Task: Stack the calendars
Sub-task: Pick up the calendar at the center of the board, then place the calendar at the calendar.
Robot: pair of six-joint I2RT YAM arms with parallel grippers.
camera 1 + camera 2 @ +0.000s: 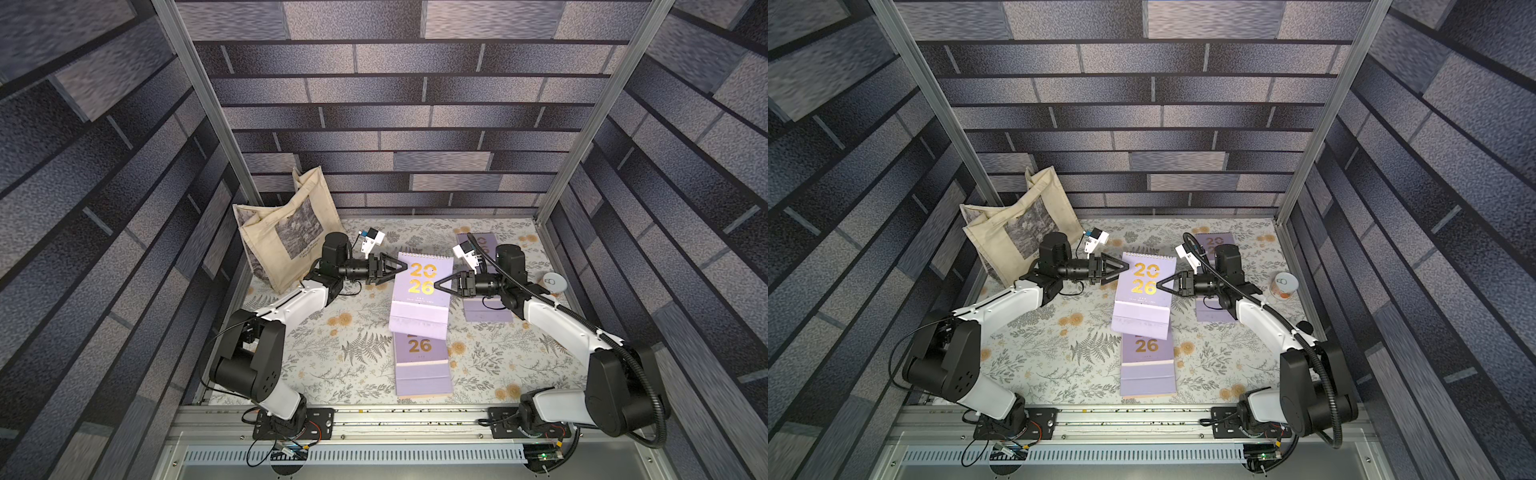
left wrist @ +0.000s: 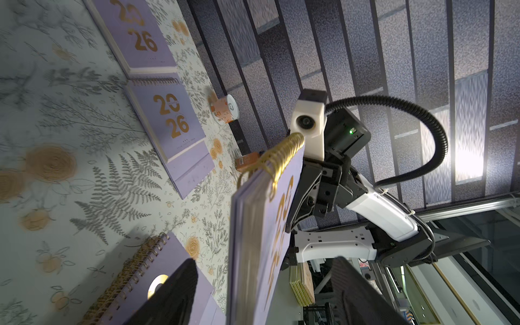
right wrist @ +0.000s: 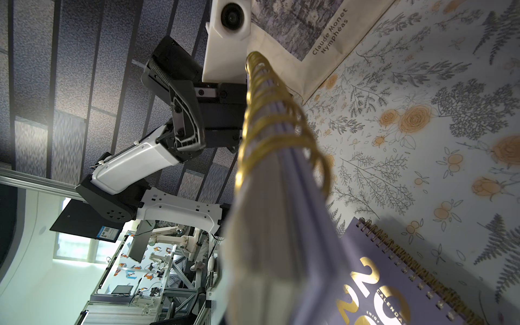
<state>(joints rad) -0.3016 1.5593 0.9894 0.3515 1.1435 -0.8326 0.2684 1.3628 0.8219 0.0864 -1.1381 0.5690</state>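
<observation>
Calendar (image 1: pixel 419 297) "2026", right hand (image 1: pixel 437 282) gripping it, left hand (image 1: pixel 404 266) open; tote (image 1: pixel 286 237) "Claude Monet Nymphéas"

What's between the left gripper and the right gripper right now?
The raised lilac calendar: the right gripper is shut on one side edge, and the open left gripper straddles the opposite edge. Both top views show it.

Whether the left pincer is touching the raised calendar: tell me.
Apart. In the left wrist view the raised calendar stands between the left pincer's open fingers, with a clear gap on each side.
</observation>
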